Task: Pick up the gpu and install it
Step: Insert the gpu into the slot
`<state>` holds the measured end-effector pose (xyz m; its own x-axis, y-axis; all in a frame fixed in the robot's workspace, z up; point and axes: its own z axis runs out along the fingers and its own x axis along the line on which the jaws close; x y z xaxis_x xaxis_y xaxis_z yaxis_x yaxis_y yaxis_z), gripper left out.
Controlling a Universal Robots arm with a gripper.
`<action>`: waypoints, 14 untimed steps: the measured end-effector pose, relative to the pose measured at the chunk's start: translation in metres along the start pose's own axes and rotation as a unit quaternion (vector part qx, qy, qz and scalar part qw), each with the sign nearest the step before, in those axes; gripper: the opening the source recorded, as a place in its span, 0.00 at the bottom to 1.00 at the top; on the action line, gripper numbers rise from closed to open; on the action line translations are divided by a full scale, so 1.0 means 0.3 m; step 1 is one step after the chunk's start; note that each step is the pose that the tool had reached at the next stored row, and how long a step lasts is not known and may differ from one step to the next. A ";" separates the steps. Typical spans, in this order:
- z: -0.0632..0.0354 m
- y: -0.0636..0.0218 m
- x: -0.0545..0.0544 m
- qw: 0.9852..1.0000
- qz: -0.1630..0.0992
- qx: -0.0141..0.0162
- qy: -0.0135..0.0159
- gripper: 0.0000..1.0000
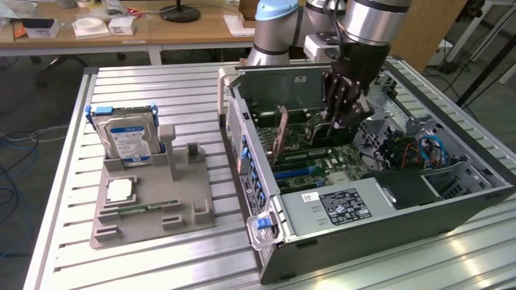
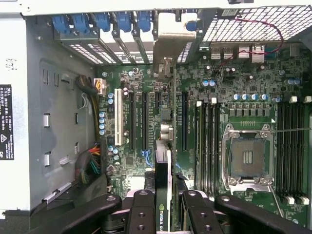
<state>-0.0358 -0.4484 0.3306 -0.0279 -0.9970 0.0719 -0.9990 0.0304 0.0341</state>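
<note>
Green circuit board of the gpu (image 2: pixel 162 168), seen edge-on, clamped between the black fingers (image 2: pixel 144 212) of the gripper (image 2: pixel 168 197), closed on the card from both sides. Held upright inside the open computer case (image 1: pixel 387 232), over the expansion slots of the motherboard (image 2: pixel 146 92), silver-beige end bracket (image 2: pixel 173 34) near the rear slot openings and their blue clips (image 2: pixel 112 22). Cannot tell whether seated in a slot. CPU socket (image 2: pixel 248 158) on the same board, apart from the card. In the exterior view, silver arm (image 1: pixel 371 24) angled down into the case. To the exterior view's left, on the ribbed aluminium table (image 1: pixel 145 78), a grey holder (image 1: pixel 190 199) carrying an upright hard drive (image 1: pixel 127 136) with a blue-white label, plus a small green memory stick (image 1: pixel 145 208) standing on its long edge.
</note>
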 end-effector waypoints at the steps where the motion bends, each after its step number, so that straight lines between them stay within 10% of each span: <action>1: 0.002 0.000 -0.001 1.000 0.000 0.000 0.000 0.26; 14: 0.022 0.000 -0.014 1.000 0.000 0.000 0.004 0.26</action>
<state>-0.0358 -0.4447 0.3237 -0.0279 -0.9964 0.0804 -0.9990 0.0307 0.0339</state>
